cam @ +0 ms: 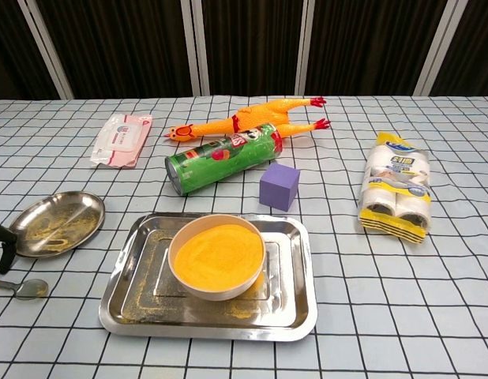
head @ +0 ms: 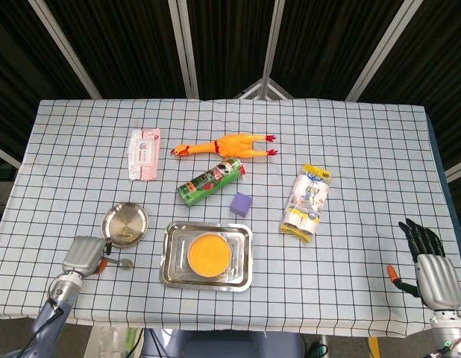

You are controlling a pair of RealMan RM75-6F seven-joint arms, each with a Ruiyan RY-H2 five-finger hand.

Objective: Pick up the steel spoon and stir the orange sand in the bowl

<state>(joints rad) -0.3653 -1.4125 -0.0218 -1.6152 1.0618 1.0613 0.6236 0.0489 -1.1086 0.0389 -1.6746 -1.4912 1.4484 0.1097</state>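
The steel spoon (head: 124,262) lies on the checked cloth left of the tray, its bowl (cam: 27,289) pointing right. My left hand (head: 83,256) is down at the spoon's handle and hides most of it. In the chest view only a dark finger (cam: 2,245) shows, reaching down just behind the handle, with an orange thumb tip at the frame's edge. The spoon still rests flat. The white bowl of orange sand (head: 209,253) (cam: 217,255) stands in the steel tray (head: 171,276) (cam: 295,316). My right hand (head: 432,268) hovers at the table's front right, fingers straight and holding nothing.
A round steel dish (head: 126,224) (cam: 54,223) dusted with sand sits just behind the spoon. Further back lie a green chip can (head: 212,180), a purple cube (head: 241,203), a rubber chicken (head: 224,145), a wipes pack (head: 144,153) and a paper roll pack (head: 308,201).
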